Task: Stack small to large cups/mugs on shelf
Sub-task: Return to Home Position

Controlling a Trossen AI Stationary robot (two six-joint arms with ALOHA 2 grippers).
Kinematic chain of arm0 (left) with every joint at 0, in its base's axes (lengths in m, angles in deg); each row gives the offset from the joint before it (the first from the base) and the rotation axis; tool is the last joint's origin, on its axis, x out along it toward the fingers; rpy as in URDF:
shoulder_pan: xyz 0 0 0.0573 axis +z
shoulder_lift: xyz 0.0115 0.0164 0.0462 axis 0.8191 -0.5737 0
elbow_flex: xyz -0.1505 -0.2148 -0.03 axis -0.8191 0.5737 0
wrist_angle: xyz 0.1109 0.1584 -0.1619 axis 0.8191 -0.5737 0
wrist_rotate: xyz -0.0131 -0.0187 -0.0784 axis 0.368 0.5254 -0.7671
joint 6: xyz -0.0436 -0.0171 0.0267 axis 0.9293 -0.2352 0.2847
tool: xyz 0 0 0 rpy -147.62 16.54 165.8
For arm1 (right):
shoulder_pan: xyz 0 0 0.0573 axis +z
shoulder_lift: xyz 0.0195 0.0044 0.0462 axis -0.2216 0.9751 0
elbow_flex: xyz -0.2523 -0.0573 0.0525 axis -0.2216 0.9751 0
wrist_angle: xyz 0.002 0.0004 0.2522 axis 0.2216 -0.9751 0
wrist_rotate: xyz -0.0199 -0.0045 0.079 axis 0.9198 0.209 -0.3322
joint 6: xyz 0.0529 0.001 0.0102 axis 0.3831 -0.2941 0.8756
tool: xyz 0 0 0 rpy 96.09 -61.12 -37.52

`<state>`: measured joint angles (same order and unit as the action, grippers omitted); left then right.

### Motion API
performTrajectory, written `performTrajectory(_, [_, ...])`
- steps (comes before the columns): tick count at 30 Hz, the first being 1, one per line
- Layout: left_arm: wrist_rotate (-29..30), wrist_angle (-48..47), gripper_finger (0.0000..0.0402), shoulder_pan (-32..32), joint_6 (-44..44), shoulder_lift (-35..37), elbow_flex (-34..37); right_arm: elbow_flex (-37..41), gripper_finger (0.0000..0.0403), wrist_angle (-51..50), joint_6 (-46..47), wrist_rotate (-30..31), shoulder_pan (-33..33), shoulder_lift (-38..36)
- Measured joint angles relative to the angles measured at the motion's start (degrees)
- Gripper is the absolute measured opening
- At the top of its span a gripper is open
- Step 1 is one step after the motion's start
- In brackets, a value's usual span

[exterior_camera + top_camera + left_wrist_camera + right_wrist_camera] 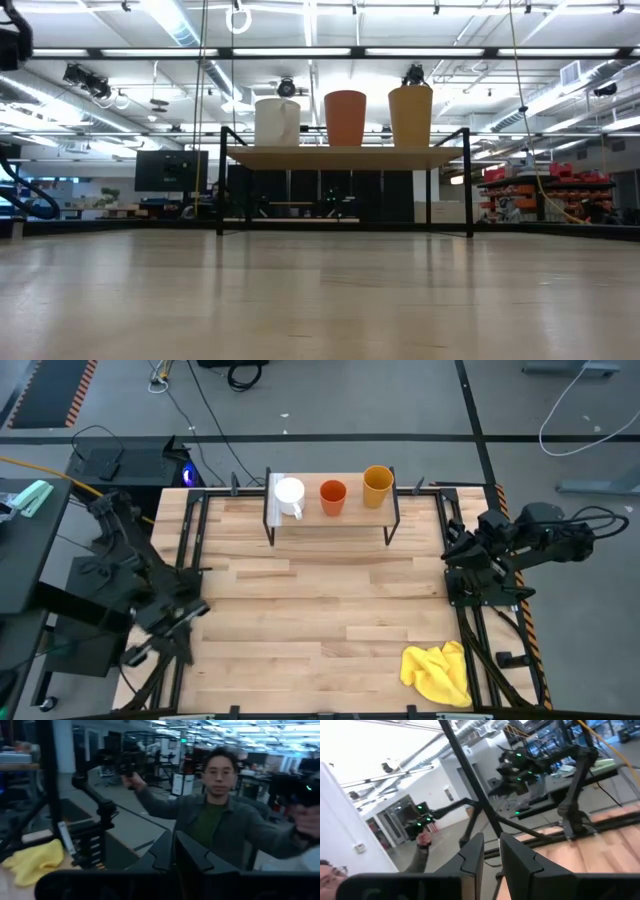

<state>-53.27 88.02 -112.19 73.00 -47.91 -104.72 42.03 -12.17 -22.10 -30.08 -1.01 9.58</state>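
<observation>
Bare wood of the counter (320, 300) fills the front of the low view, and beyond it stands one small shelf (345, 157) on thin black legs at the far edge. On its plank three cups stand upright in a single row, apart from one another: one white mug (289, 493) at the end with the pale strip, one orange cup (332, 494) in the middle, and one taller yellow cup (377, 484) at the other end. From above, the mug's handle points toward the near side; from the low view it cannot be made out. Two dark arms sit at the counter's sides, well apart from the shelf. The left gripper (173, 834) is by the left edge with its jaws pressed together. The right gripper (491, 836) is by the right edge, a slim gap showing between its jaws, which hold nothing. One crumpled yellow cloth (438, 672) lies at the near right corner, and the left wrist view cuts it off at the frame edge. That view also shows one person (220, 820) beyond the counter in a dark jacket, both arms stretched out to grip dark handles; one hand is blurred. In the right wrist view a hand (422, 840) shows on a handle, clear of the arm's own fingers.
</observation>
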Motion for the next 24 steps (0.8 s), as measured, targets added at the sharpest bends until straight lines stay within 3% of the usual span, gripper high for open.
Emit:
performTrajectory(7, [-16.12, 0.85, 0.0028, 11.52, 0.18, 6.96, 3.78, 6.65, 0.0071, 12.6, -0.01, -9.31, 0.0, 0.08])
performTrajectory(15, [-16.54, -7.51, 0.0034, 19.5, -0.15, 14.87, 4.93, 6.55, 0.0071, 16.09, -2.39, -11.67, 0.02, -3.39])
performTrajectory(24, [-16.62, -12.74, 0.0024, 22.2, -1.43, 23.73, 6.03, 6.41, 0.0071, 11.99, -3.33, -11.23, 0.02, -11.94])
